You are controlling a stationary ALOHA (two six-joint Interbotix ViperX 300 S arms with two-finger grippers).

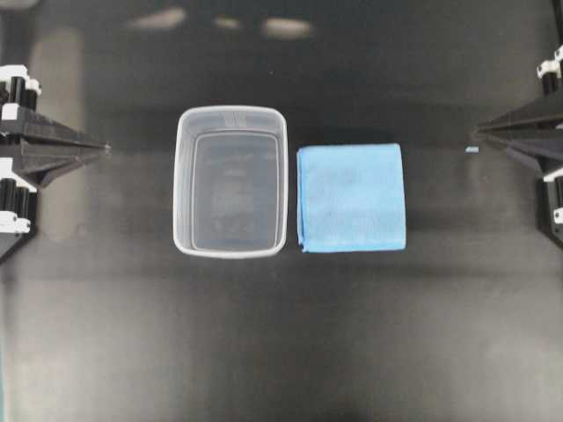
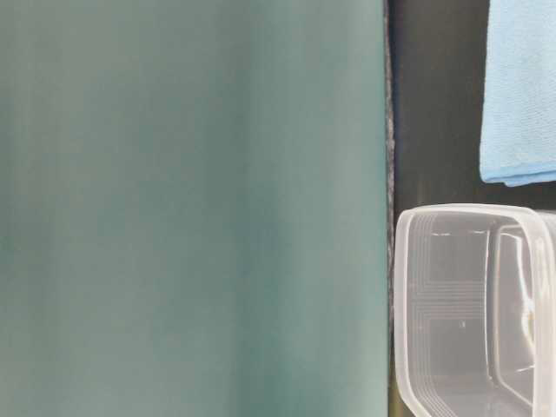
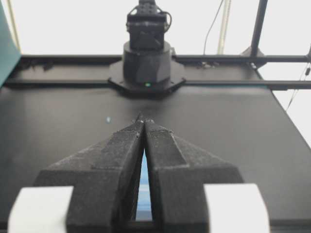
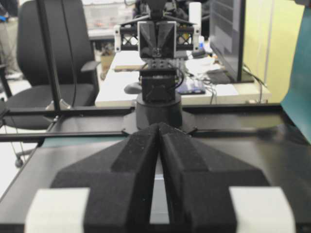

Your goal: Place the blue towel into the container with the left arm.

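The blue towel lies flat and folded square on the black table, just right of the container, a clear tub that stands upright with nothing in it. Both also show in the table-level view, the towel and the container. My left gripper is shut and holds nothing, at the left edge, well apart from the tub. My right gripper is shut and holds nothing, at the right edge, apart from the towel. In the left wrist view my left gripper shows a blue sliver through the slit behind its touching tips. The right wrist view shows my right gripper shut.
A small blue speck lies on the table just below my right gripper's tip. A teal wall fills most of the table-level view. The opposite arm's base stands at the table's far edge in the left wrist view.
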